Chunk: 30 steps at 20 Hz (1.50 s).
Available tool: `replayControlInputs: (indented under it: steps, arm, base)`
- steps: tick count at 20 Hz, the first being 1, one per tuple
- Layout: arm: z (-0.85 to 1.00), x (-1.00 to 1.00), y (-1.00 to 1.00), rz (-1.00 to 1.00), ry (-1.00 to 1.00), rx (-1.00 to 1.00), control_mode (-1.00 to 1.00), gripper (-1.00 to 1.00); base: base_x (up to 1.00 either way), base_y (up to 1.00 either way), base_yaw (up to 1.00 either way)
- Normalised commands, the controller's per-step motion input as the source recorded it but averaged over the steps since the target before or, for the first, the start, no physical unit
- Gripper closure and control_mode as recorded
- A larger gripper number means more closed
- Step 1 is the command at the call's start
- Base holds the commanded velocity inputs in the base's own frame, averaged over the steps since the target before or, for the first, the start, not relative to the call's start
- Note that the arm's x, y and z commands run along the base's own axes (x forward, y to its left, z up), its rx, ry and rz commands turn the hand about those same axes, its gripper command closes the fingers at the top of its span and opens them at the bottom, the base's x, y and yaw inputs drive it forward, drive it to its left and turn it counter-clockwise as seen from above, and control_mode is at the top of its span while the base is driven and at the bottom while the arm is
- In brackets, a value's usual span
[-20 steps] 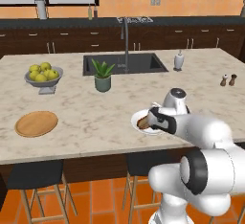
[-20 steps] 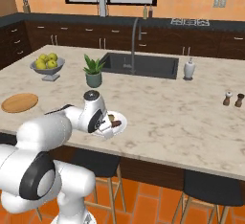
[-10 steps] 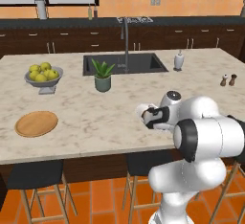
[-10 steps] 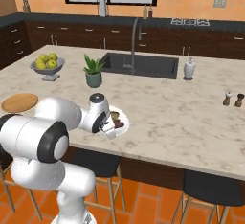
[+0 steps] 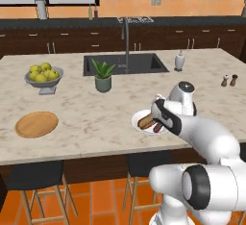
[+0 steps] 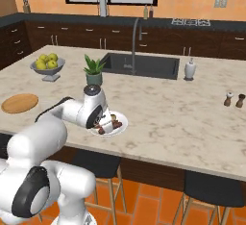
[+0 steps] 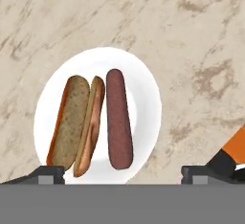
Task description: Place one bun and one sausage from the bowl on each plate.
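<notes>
Now the bun [image 7: 72,125] and sausage [image 7: 118,118] lie side by side on the white plate [image 7: 146,98] near the counter [image 7: 201,36] front edge. Fingers [image 7: 123,175] spread wide above, holding nothing. Wooden plate [image 5: 36,124] bare, well apart.

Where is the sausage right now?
The sausage lies on the white plate beside the bun, near the front edge of the marble counter; the robot's open hand is just above it.
</notes>
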Motion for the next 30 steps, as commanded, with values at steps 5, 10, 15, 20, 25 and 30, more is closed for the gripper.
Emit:
replayControlInputs:
  steps: [5,10,15,20,25,30]
  arm:
    - [1.00,-1.00,0.00,0.02,0.11,0.00,-1.00,-1.00]
    - [1.00,-1.00,0.00,0.06,0.06,-0.07,-1.00,-1.00]
    - [0.91,-1.00,0.00,0.07,0.00,-0.09,-1.00,-1.00]
    - [0.07,-0.20,0.00,0.01,0.00,-0.02,1.00,-1.00]
    - [0.00,0.00,0.00,0.00,0.00,0.00,1.00,-1.00]
    - [0.00,0.00,0.00,0.00,0.00,0.00,1.00,-1.00]
  base:
    - [0.00,0.00,0.00]
    - [0.00,0.00,0.00]
    - [0.00,0.00,0.00]
    - [-0.44,-0.40,0.00]
    - [0.30,-1.00,0.02]
    - [0.36,-1.00,0.05]
